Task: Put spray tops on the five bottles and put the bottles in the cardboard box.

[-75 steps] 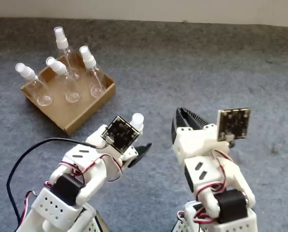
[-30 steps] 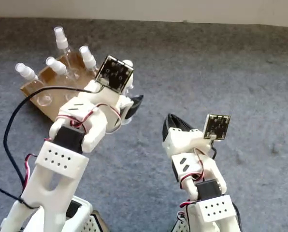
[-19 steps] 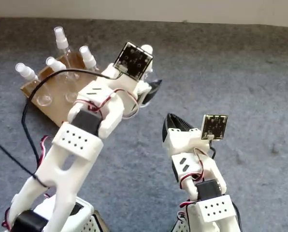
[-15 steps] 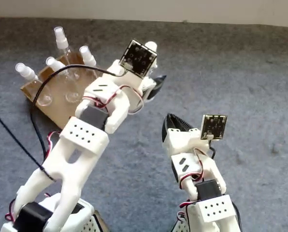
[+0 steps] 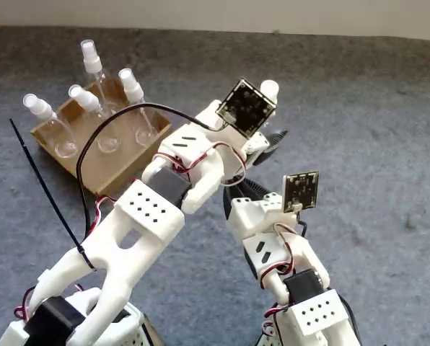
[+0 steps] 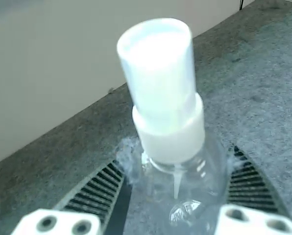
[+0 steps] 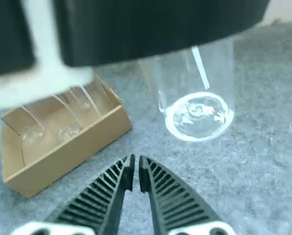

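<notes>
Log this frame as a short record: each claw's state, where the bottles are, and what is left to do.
left claw: shut on the fifth bottle, which has its spray top on
fifth bottle position: held off the carpet, right of the cardboard box in the high view
right claw: shut, empty, lower than the held bottle's base
cardboard box contents: four bottles standing inside, each with a spray top
remaining: fifth bottle not yet in the box

Surface (image 5: 388,108): grey, with a rough texture like carpet, going across the whole view.
Wall (image 5: 287,13): pale beige, plain, along the far edge of the surface.
Light: soft, with weak shadows.
</notes>
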